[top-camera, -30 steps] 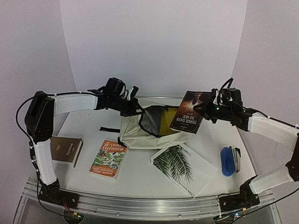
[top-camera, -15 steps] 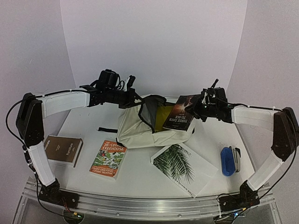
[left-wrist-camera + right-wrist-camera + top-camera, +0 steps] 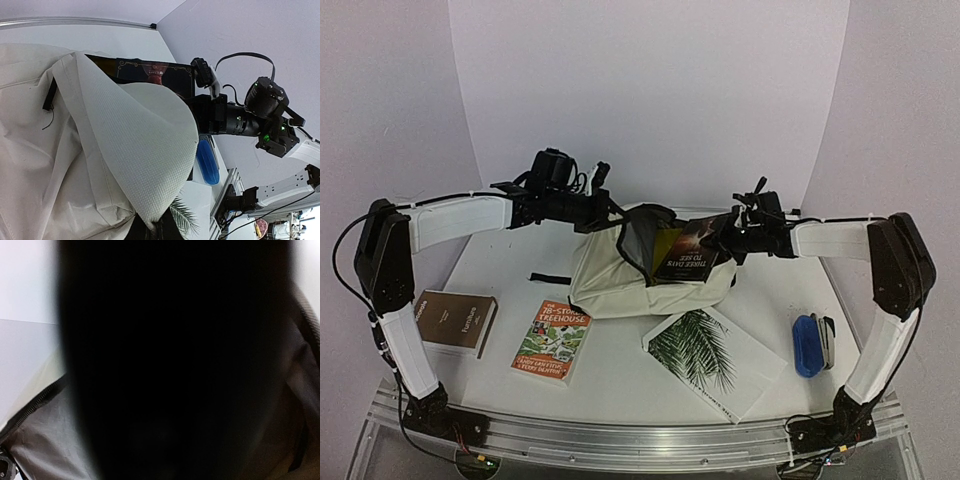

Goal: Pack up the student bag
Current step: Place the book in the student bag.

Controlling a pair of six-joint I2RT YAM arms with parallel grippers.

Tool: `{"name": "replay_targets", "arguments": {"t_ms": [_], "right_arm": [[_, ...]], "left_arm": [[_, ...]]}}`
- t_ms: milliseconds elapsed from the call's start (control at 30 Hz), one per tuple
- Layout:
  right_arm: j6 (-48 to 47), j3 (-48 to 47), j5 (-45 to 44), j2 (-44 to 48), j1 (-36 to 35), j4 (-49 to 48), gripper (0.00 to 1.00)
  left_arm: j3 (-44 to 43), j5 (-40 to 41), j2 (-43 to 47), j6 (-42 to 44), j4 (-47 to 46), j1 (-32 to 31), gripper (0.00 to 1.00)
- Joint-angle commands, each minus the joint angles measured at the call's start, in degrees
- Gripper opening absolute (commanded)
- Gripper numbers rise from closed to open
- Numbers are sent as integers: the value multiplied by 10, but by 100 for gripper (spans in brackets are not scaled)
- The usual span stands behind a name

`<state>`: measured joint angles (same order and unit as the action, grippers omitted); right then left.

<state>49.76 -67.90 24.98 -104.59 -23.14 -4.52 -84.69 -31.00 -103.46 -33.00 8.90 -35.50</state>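
One dark book (image 3: 682, 256) now deeper inside student bag (image 3: 620, 292).

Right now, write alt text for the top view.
The right gripper holds a dark book in the mouth of the open student bag, whose flap the left gripper holds up. Three more books and a blue case lie on the table.

A tilted book (image 3: 682, 252) pokes into the student bag (image 3: 640, 285); before them lie, left to right, a Furniture book (image 3: 455, 322), a Treehouse book (image 3: 553, 340), a palm-leaf book (image 3: 712, 358) and a case (image 3: 806, 345).
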Motion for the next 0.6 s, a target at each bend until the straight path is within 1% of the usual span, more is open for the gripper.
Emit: {"name": "replay_targets", "arguments": {"t_ms": [0, 67, 133, 200, 300, 433, 500, 567], "right_arm": [[4, 20, 0, 27, -10, -11, 0], [4, 23, -3, 22, -12, -7, 0], [4, 15, -4, 10, -18, -1, 0], [4, -3, -6, -14, -27, 5, 0], [11, -38, -4, -60, -45, 10, 0], [14, -98, -21, -116, -72, 13, 0], [15, -124, -24, -141, -78, 12, 7], [14, -146, -30, -159, -82, 12, 9]], "left_arm": [[-39, 26, 8, 19, -5, 2, 0], [-40, 6, 4, 29, -8, 2, 0], [-49, -38, -5, 37, -12, 2, 0], [-65, -91, -22, 40, -5, 1, 0], [-80, -143, -38, 34, -6, 0, 0], [-75, -149, -36, 28, -10, -2, 0], [-67, -147, -31, 20, -15, -2, 0], [-55, -141, -25, 10, -22, -2, 0]]}}
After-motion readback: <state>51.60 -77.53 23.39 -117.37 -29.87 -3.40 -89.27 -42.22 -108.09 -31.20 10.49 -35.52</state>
